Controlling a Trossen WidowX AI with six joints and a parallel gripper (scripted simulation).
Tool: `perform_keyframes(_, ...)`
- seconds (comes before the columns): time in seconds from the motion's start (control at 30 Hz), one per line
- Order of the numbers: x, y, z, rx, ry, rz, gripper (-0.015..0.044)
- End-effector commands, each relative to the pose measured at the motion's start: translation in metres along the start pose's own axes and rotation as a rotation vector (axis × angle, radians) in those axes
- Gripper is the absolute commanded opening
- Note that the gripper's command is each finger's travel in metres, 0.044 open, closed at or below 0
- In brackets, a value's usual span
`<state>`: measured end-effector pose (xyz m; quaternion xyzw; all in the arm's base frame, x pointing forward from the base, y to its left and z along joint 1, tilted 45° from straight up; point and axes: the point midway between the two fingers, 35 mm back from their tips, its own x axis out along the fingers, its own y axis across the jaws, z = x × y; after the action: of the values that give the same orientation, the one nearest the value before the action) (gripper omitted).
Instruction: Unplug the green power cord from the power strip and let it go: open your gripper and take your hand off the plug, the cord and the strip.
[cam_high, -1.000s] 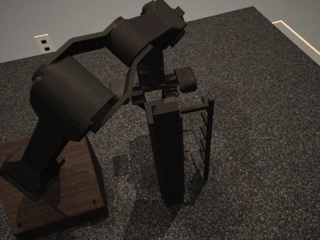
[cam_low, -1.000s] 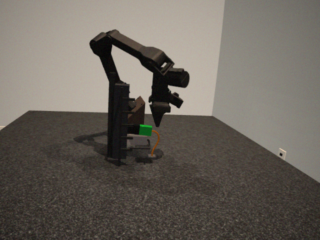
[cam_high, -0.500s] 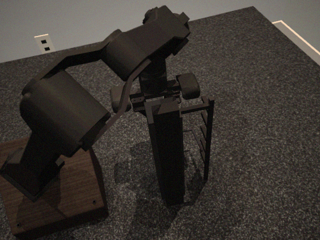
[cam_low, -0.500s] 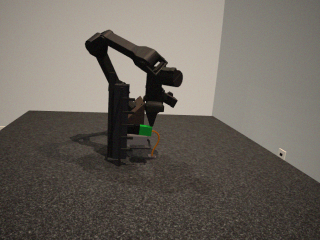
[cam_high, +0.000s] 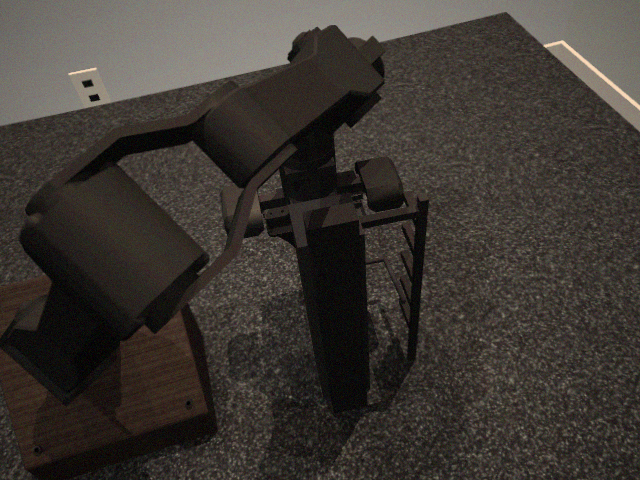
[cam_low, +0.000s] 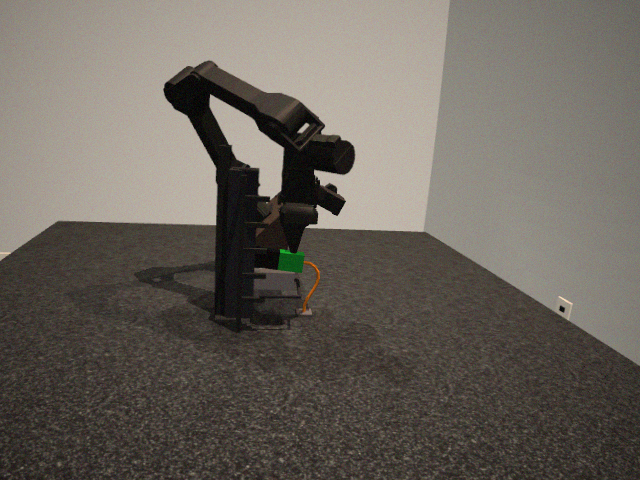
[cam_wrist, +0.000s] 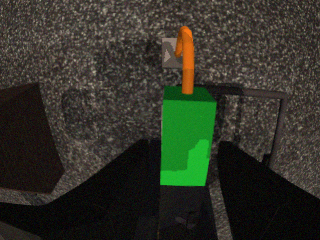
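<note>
The green plug (cam_low: 290, 261) (cam_wrist: 185, 135) hangs above the table, slightly tilted in the exterior view, with a dark part at its inner end. Its orange cord (cam_low: 318, 277) (cam_wrist: 188, 70) curves down to a small grey plate (cam_low: 307, 312) (cam_wrist: 168, 59). My gripper (cam_low: 294, 251) (cam_wrist: 183, 149) is open, its fingertips on either side of the plug's top with a narrow gap at the right finger. In the top view the tall unit hides the plug and fingertips. I cannot tell which dark body is the strip, or whether the plug is seated in it.
A tall dark upright unit (cam_high: 336, 310) (cam_low: 235, 242) stands close beside the plug. A thin rack with rungs (cam_high: 419, 279) is at its side. Open space lies below the plug. A wooden block (cam_high: 155, 382) lies under the arm's base.
</note>
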<state>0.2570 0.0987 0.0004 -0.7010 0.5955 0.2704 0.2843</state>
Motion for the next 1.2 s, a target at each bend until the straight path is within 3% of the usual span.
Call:
perform_keyframes(0.0,0.004,0.000,-0.001,-0.005,0.004,-0.003,0.0160)
perform_keyframes(0.17,0.010,0.000,-0.001,-0.005,0.004,-0.003,0.0160)
perform_keyframes(0.27,0.007,0.000,-0.001,0.002,0.000,0.000,0.0081)
perform_keyframes(0.6,0.007,0.000,-0.001,0.002,0.000,0.000,0.0000)
perform_keyframes(1.17,0.006,-0.002,0.023,0.000,-0.002,-0.001,0.0000)
